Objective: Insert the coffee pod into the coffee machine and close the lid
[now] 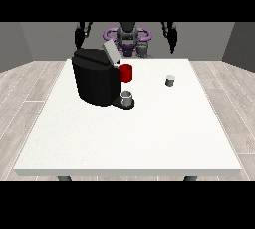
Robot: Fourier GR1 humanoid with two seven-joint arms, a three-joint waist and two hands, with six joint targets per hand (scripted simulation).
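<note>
A small grey cylindrical coffee pod [170, 80] stands upright on the large white surface [129, 138], toward the view's right and well apart from the bulky black coffee machine [94, 81] at the left. The machine's grey lid [110, 53] is tilted up and open. A red cup-shaped part [126, 72] sits at the machine's side, and a small grey cup [126, 97] rests on its base tray.

Both hands hang raised behind the far edge, touching nothing: the hand at the view's right [172, 38] and the hand at the view's left [80, 35]. Whether their fingers are straight or curled, I cannot tell.

The task looks unstarted. The pod is light and narrow, so a reach that comes in off-centre would likely tip it or nudge it away across the surface. Carrying it over, an arm could brush the raised lid and knock it down before the pod is in.
</note>
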